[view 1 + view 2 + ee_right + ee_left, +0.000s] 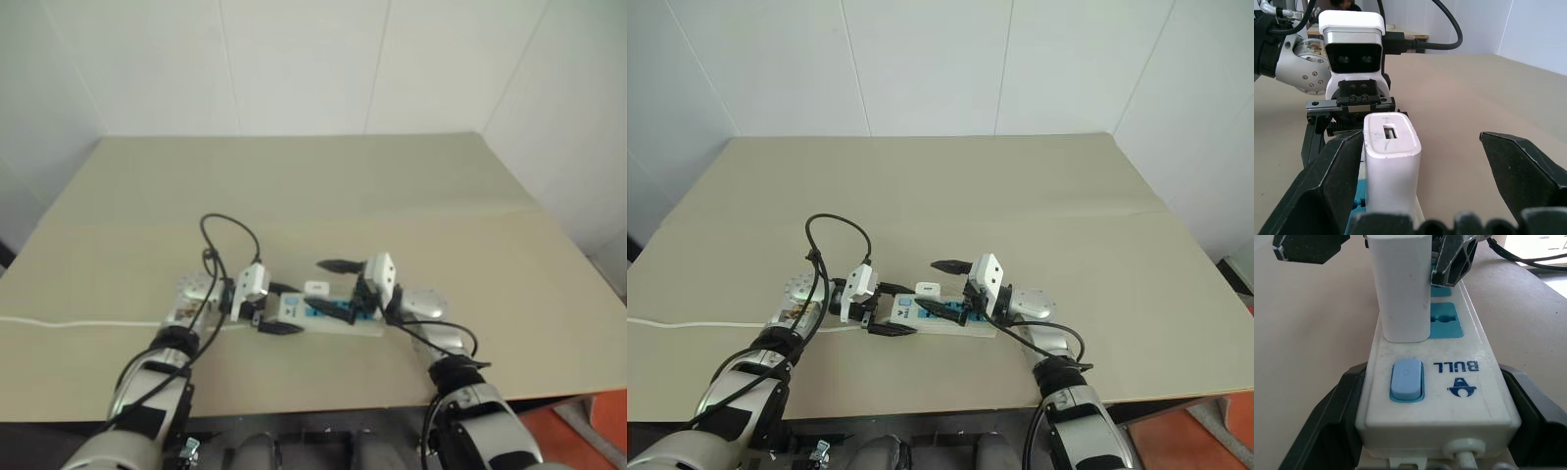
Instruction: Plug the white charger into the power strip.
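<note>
While the left gripper [884,309] holds its two black fingers open around the switch end of the power strip [1449,382], the white charger [1400,289] stands upright in the socket nearest that switch. It is a smooth, glossy plastic block with rounded corners and a small slot in its top face. Long, flat and white, the strip has blue sockets, a pale blue rocker switch and a thin white cord [78,322], and it lies on a matte beige surface [1019,196]. Spread wide, the right gripper [945,287] has one angular black finger on either side of the charger and holds nothing.
</note>
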`<action>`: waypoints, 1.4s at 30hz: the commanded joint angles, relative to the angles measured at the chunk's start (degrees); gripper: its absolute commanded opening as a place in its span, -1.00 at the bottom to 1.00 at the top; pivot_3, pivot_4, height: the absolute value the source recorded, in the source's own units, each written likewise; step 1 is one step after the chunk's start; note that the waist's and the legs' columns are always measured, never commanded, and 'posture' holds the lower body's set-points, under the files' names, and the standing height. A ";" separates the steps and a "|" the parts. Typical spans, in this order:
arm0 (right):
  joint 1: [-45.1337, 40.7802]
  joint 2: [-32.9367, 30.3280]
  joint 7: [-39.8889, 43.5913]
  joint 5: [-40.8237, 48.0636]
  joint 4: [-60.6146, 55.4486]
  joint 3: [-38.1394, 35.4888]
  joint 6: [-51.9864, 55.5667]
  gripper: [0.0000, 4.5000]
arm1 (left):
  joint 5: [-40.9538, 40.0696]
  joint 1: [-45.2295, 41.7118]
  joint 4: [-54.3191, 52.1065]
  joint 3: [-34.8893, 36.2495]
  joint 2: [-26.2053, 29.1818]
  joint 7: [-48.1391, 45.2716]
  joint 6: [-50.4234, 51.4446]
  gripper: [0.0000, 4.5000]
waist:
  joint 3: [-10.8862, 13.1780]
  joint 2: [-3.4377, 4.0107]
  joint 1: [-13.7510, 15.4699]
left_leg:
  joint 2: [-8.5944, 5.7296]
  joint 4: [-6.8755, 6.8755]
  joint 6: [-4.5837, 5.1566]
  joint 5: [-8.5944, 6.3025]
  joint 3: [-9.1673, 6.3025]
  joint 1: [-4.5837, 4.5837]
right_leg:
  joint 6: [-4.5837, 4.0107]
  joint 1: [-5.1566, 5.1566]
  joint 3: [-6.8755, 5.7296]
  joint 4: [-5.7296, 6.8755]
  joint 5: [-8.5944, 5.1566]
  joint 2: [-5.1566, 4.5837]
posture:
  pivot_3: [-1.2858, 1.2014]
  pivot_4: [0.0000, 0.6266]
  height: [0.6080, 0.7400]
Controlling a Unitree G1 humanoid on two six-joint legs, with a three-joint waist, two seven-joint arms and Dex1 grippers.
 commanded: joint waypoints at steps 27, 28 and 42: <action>27.58 -35.45 2.53 19.20 -42.54 -25.31 26.33 1.00 | -24.67 13.24 -22.70 -2.37 37.12 -2.84 15.93 0.99 | 0.89 0.40 0.66 | -0.02 -0.18 0.02 -0.02 -0.13 -0.81 | -0.06 -0.92 0.08 -0.09 -0.05 -0.11 | 0.03 -0.52 1.00; 29.32 -38.22 3.90 19.46 -43.09 -27.61 27.02 1.00 | -24.46 13.38 -21.97 -2.01 38.01 -2.84 15.31 0.99 | 0.89 0.38 0.70 | -0.01 -0.16 0.02 -0.02 -0.06 -0.81 | -0.06 -0.89 0.07 -0.11 -0.06 -0.11 | 0.03 -0.52 1.00; 38.45 -51.77 9.69 12.08 -45.29 -38.23 28.01 1.00 | -25.30 14.50 -25.99 1.63 39.36 -2.84 18.37 0.99 | 0.97 0.22 0.43 | 0.05 -0.10 0.02 -0.02 0.34 -0.93 | -0.06 -0.93 0.04 -0.10 -0.08 -0.04 | 0.03 -0.52 1.00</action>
